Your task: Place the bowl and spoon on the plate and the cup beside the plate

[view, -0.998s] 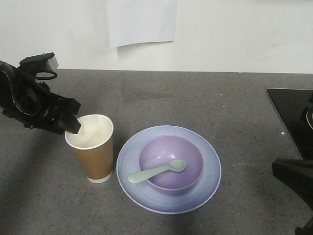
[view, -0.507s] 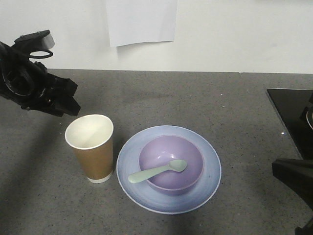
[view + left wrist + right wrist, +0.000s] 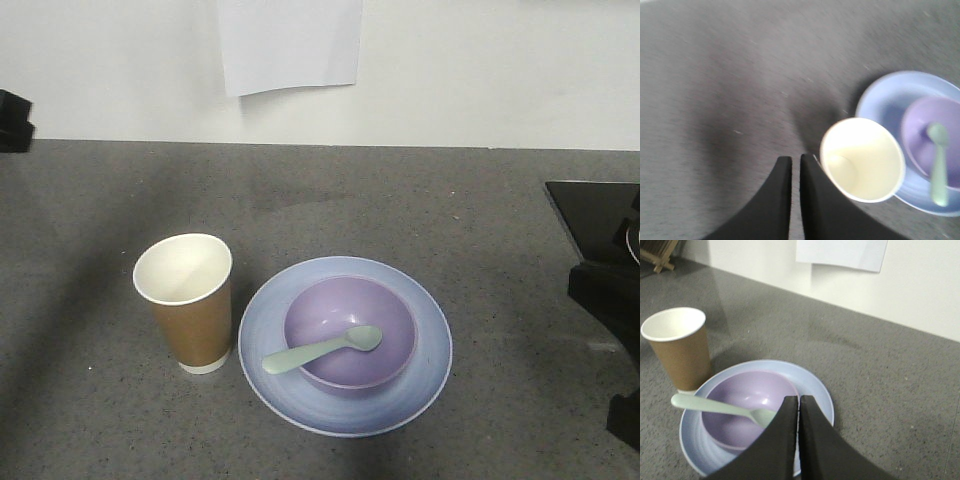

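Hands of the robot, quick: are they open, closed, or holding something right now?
Left hand: closed, holding nothing.
Right hand: closed, holding nothing.

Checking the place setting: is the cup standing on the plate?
No, the cup stands upright on the counter just left of the plate, off its rim.

soft even indoor light, faint shadows, left wrist view motion-blurred
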